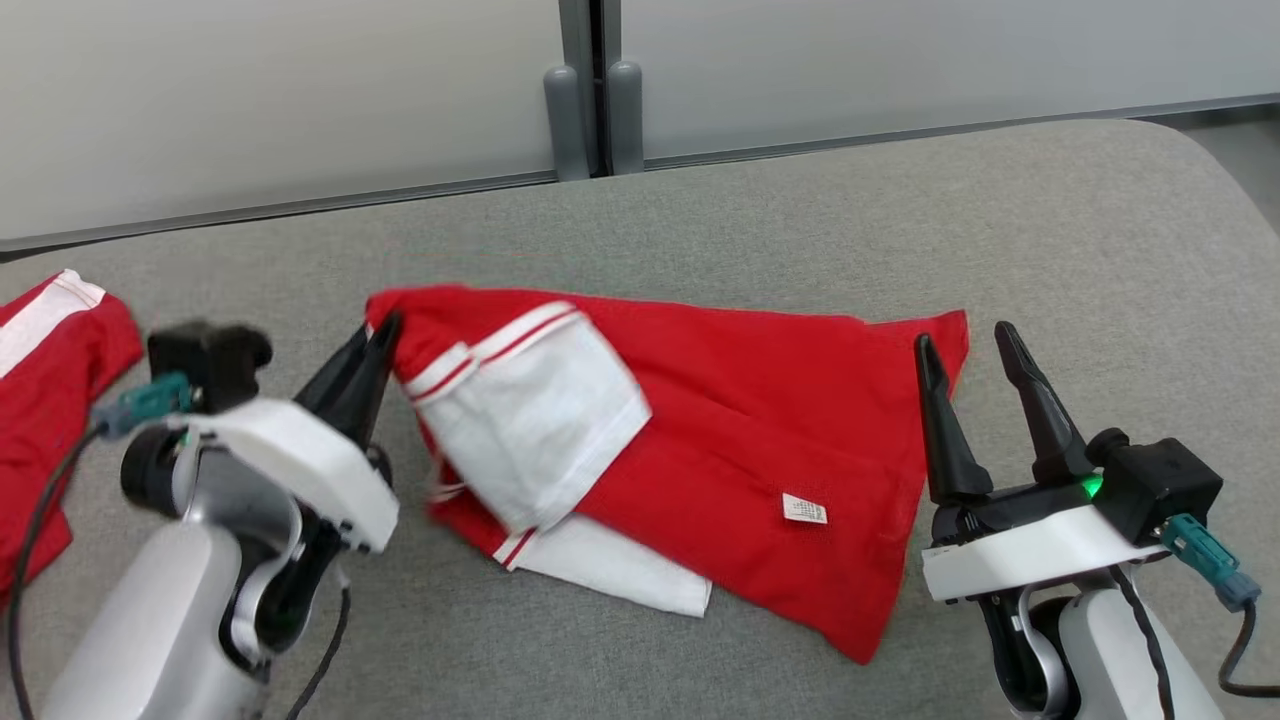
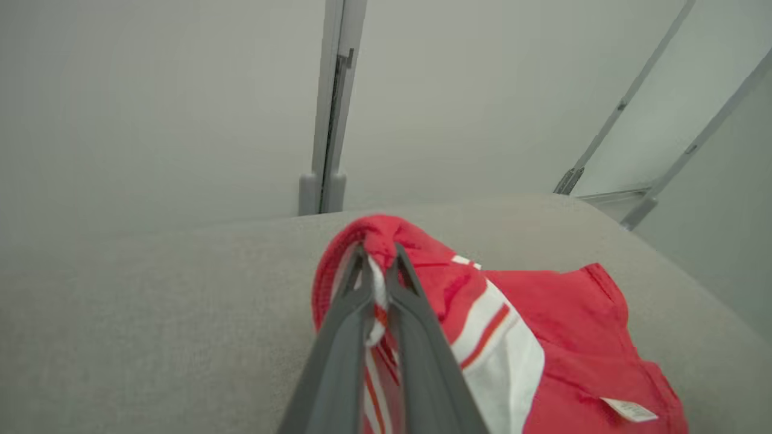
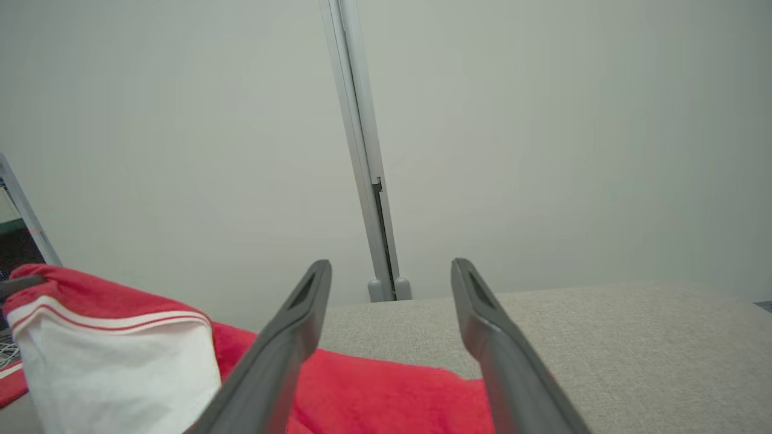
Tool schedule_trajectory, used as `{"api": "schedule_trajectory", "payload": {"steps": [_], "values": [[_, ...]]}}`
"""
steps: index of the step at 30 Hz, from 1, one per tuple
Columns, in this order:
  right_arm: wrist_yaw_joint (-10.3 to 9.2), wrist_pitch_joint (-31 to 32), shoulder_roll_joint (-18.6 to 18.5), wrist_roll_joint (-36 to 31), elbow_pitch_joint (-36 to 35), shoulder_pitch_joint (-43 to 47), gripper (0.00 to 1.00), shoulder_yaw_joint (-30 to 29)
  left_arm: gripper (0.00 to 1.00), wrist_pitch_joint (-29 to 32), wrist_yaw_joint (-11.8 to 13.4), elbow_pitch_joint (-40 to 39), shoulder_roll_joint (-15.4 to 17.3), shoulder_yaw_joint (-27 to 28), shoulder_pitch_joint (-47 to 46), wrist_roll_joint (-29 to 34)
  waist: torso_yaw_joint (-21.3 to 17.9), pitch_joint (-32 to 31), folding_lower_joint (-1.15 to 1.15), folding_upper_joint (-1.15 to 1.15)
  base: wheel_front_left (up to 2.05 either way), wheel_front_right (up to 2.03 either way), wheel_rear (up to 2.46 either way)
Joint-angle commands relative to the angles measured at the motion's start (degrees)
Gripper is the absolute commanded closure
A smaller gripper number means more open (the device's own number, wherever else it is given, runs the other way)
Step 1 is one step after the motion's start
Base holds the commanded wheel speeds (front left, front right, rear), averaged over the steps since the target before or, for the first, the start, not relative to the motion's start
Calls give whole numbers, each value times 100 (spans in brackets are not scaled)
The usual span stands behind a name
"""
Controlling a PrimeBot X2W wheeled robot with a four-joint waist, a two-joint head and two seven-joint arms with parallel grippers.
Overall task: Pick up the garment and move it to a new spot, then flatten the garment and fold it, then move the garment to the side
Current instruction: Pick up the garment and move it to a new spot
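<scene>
Red cloth garment with white striped panels (image 1: pixel 740 420) lies rumpled on the grey padded surface (image 1: pixel 800 210); left gripper (image 1: pixel 378 335) clenched on its left edge, right gripper (image 1: pixel 963 336) released above the right corner, best pinched next, then pulled taut

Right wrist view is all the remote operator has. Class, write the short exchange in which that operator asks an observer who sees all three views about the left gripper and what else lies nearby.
Operator: Is the left gripper holding anything?
Observer: Yes. The left gripper is shut on the far left corner of the red garment, which bunches up around its fingers.
Operator: Is anything else lying on the surface?
Observer: A second red and white cloth lies at the left edge of the grey surface, apart from the garment.
</scene>
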Motion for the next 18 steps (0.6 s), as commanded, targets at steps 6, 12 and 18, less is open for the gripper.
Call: {"api": "schedule_trajectory", "payload": {"steps": [6, 12, 18], "values": [[13, -27, -66, -83, 63, -47, 0, 0, 100, -887, -112, 1395, 31, 125, 590, 120, 146, -34, 0, 0, 0, 0, 0], [13, -27, -150, -73, 137, 28, 0, 72, 0, -1514, -337, 2310, -170, 91, 515, 148, 314, -215, 0, 0, 0, 0, 0], [13, -27, -225, -19, 193, 103, 0, 88, 0, -1872, -214, 2277, -47, 89, 414, 360, 435, -431, 0, 0, 0, 0, 0]]}}
